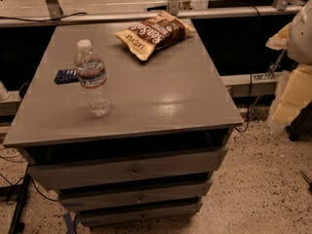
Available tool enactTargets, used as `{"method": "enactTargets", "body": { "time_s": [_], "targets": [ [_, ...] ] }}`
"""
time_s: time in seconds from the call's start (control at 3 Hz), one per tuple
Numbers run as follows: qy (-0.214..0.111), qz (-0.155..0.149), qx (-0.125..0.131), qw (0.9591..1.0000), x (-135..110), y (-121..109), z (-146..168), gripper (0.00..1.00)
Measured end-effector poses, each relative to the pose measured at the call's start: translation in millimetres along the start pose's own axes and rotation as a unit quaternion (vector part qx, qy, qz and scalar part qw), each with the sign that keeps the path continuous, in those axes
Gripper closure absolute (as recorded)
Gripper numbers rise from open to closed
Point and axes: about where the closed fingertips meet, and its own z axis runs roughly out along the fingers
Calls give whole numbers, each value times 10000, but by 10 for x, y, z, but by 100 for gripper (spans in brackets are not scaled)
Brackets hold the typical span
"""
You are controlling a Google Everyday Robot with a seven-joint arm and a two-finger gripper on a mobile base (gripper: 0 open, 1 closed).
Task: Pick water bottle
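While hand (293,71) at right, one bottle (92,80)

You see the gripper (294,57) only in part, cut off by the right edge; at left, the water bottle (92,84) partly hides a small dark blue object (64,76).

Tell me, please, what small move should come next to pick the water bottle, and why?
Probably swing the gripper, which seems to be the pale shape at the right edge, leftward over the table toward the water bottle. The bottle stands upright near the table's front left, untouched. The chip bag lies well behind it, and a dark packet lies close on its far-left side.
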Motion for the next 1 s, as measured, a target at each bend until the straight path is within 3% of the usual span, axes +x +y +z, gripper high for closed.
{"method": "enactTargets", "body": {
  "time_s": [0.67, 1.0],
  "targets": [
    [-193, 86, -20, 9998, -48, -15, 58, 0],
    [-765, 253, -270, 9964, -343, 0, 361, 0]
  ]
}}
